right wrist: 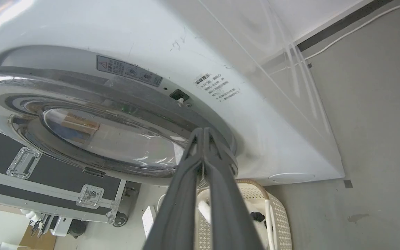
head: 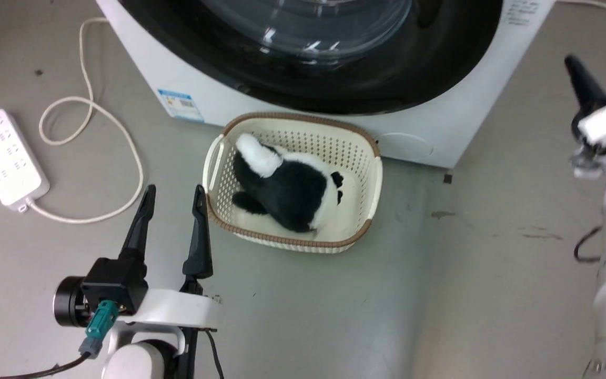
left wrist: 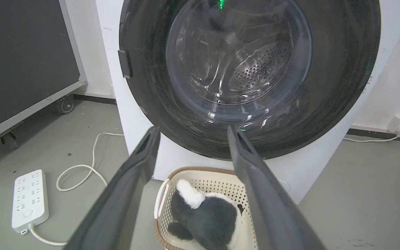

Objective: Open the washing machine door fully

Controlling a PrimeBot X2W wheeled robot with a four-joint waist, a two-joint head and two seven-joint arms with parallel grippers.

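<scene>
The washing machine door [head: 429,68] is a glossy black disc with a clear glass bowl, spanning the white machine's front [left wrist: 339,69]. In the right wrist view the door [right wrist: 92,139] appears edge-on, with a narrow gap between its rim and the white front. My right gripper [right wrist: 203,129] is shut, its paired fingertips out to the right of the door, clear of its rim, with nothing between them. In the head view the right gripper [head: 571,60] sits at the far right. My left gripper [head: 174,189] stands open and empty, well above the floor, facing the door [left wrist: 191,128].
A cream basket [head: 376,173] holding a black-and-white plush toy [head: 287,189] sits on the floor against the machine's base. A white power strip [head: 6,155] and its looped cable [head: 92,110] lie at the left. A black wheeled case [left wrist: 23,52] stands beside the machine.
</scene>
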